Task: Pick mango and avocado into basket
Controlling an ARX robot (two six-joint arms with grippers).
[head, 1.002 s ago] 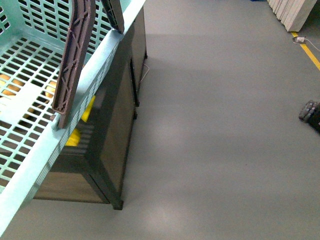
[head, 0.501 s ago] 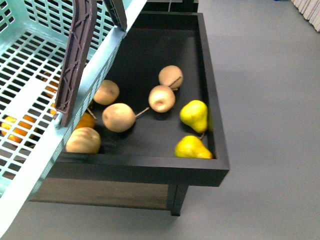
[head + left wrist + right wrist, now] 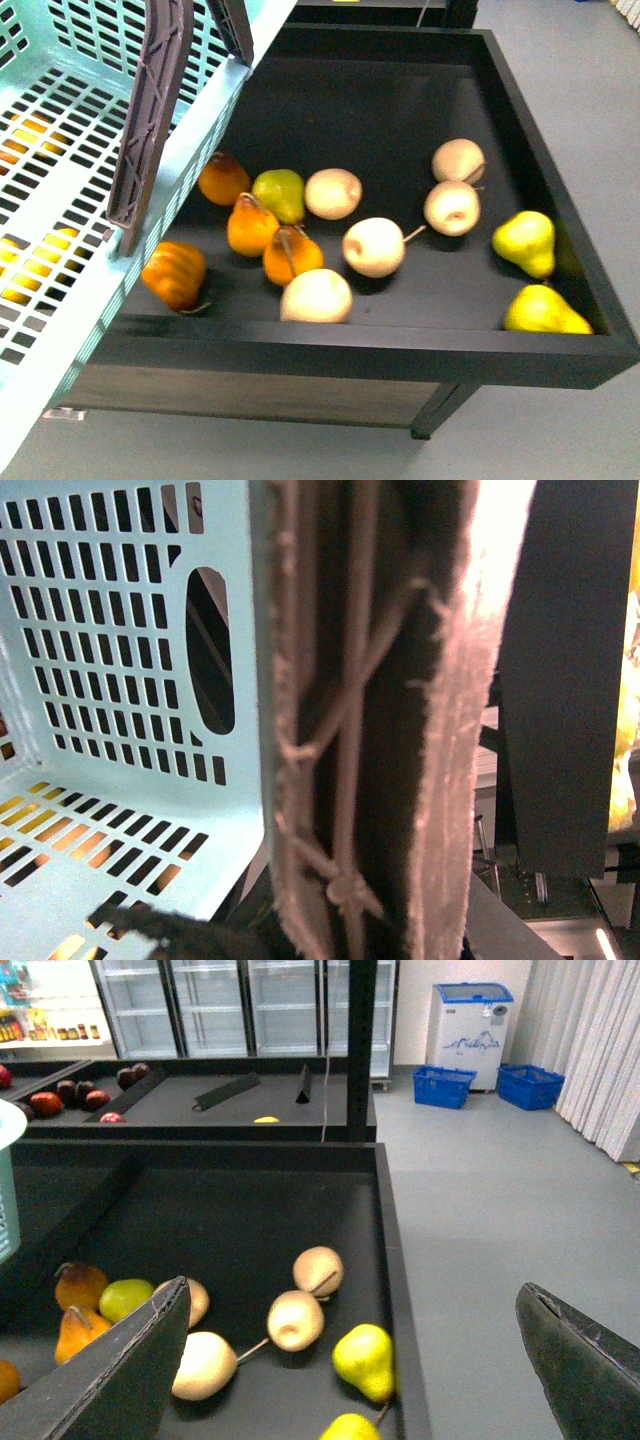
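basket (image 3: 205,125) rim diagonal, near-left to far-right

Light teal lattice basket (image 3: 70,330), brown-grey handles (image 3: 150,130) upright, at left, overlapping dark bin (image 3: 560,350) edge.

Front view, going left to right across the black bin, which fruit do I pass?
ribbed orange fruit → green pear → beige stemmed fruit → second beige fruit → yellow-green pear; overlapping ones left out.
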